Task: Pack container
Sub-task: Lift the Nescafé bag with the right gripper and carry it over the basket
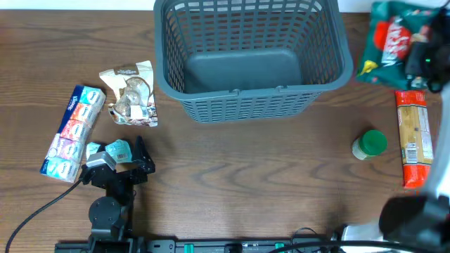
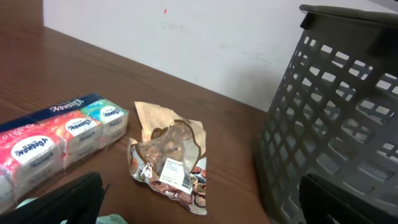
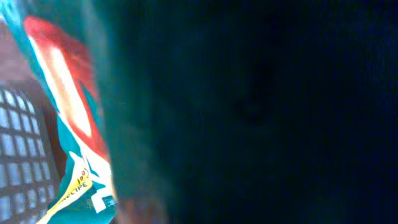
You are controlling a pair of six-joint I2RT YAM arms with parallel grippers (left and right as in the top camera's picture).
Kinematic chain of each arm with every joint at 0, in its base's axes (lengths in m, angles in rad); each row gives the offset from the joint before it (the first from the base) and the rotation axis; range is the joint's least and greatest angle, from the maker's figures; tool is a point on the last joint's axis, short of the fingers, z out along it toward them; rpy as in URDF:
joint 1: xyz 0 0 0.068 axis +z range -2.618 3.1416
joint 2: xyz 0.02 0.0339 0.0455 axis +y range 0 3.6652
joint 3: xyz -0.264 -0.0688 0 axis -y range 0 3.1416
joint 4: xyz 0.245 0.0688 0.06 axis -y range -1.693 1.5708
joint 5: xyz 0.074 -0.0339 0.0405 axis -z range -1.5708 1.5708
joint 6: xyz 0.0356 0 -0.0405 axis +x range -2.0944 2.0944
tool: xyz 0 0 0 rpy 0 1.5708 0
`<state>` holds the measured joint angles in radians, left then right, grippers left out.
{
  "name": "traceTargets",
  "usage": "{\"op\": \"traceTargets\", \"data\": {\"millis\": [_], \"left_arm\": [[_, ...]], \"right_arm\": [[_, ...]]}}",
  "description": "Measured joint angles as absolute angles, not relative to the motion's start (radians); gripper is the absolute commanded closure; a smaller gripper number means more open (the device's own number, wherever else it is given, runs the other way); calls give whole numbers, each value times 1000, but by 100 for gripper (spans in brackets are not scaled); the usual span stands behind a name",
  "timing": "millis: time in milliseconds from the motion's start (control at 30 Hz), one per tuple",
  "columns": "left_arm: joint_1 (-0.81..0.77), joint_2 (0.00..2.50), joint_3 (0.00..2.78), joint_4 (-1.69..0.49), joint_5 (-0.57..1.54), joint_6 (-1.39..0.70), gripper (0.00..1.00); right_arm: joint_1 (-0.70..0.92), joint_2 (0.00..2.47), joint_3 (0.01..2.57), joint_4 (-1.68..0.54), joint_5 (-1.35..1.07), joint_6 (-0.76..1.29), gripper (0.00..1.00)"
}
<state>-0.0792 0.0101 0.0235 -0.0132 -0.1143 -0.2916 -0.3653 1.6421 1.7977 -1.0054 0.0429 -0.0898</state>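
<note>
left claw (image 1: 143,160): spread wide, empty | right claw (image 1: 424,62): pinched on green bag (image 1: 391,35)

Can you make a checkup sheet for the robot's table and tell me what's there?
Surface: brown wooden table, nothing spilled.
Job's things: grey basket, upright, empty.
Clutter: tissue pack, clear snack bag, small teal packet, green-lidded jar, long orange packet, all outside the basket.
Grippers: left gripper open by the small teal packet; right gripper shut on a teal bag.
Cables: black cable at the near left edge.
Surroundings: white wall behind the table.
</note>
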Motion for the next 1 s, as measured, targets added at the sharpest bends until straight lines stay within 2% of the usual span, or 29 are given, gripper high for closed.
{"op": "traceTargets", "data": {"millis": [267, 500, 800, 1000], "left_arm": [[-79, 10, 23, -13, -114, -292, 1], [-79, 10, 23, -13, -114, -292, 1], [-79, 10, 23, -13, -114, -292, 1], [-79, 10, 23, -13, -114, -292, 1]], "right_arm": [[-365, 1400, 1798, -1005, 92, -74, 99], [-344, 1257, 1798, -968, -17, -136, 99], [-133, 1239, 1798, -936, -104, -163, 99], [66, 1331, 1798, -904, -28, -134, 99]]}}
